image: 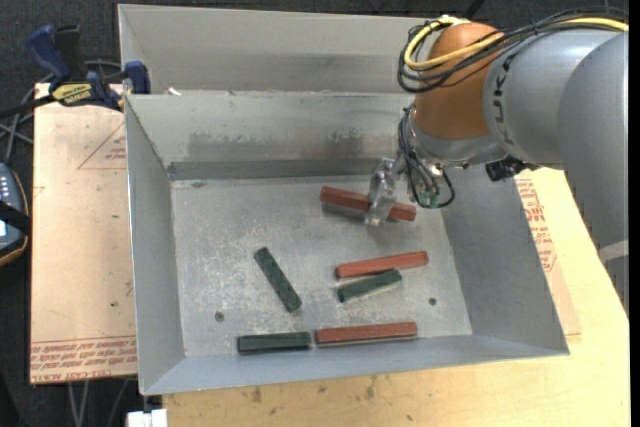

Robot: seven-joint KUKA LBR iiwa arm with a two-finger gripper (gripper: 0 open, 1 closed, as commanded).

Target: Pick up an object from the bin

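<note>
The pincer [382, 205] is hanging low over the red bar [343, 201] lying just right of the frame's centre in the bin [150, 235], probably lining up across its narrow width for a grasp, though whether it is open or closed I cannot tell.

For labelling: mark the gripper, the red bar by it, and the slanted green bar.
gripper [378, 212]: camera view, its lower tip.
red bar [343, 201]: camera view, its bare left half.
slanted green bar [277, 279]: camera view, its middle.

Part of the rearmost red bar [340, 201] is hidden behind the arm [455, 100].
</note>
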